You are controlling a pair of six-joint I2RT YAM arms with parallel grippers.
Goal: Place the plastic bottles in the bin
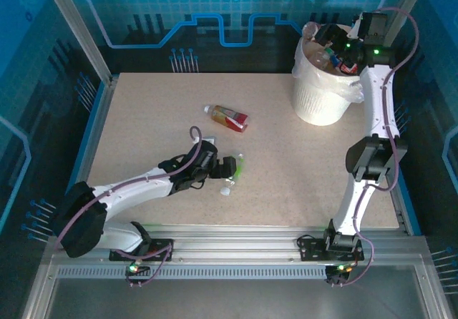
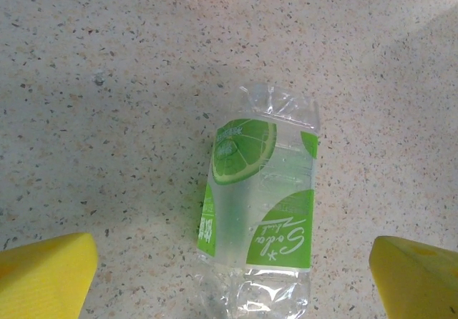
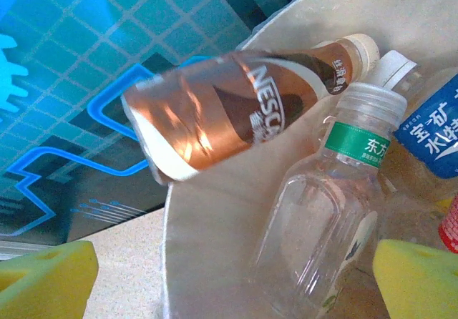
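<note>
A clear plastic bottle with a green lime label (image 2: 261,190) lies flat on the table, also seen as a green bottle (image 1: 240,165) in the top view. My left gripper (image 2: 232,262) stands open low over it, one yellow finger (image 2: 43,276) on each side and neither touching it. A red-and-orange bottle (image 1: 227,117) lies farther back on the table. The white bin (image 1: 322,94) at the back right holds several bottles. My right gripper (image 3: 232,276) hangs open over the bin's inside, empty, above a clear bottle with a green neck band (image 3: 336,219), a brown bottle (image 3: 236,111) and a blue-labelled one (image 3: 433,129).
A small white piece (image 1: 226,189) lies on the table just in front of the left gripper (image 1: 229,167). The bin's bag-lined wall (image 3: 215,247) is right under the right gripper (image 1: 336,46). Blue panels wall the table at the back and sides.
</note>
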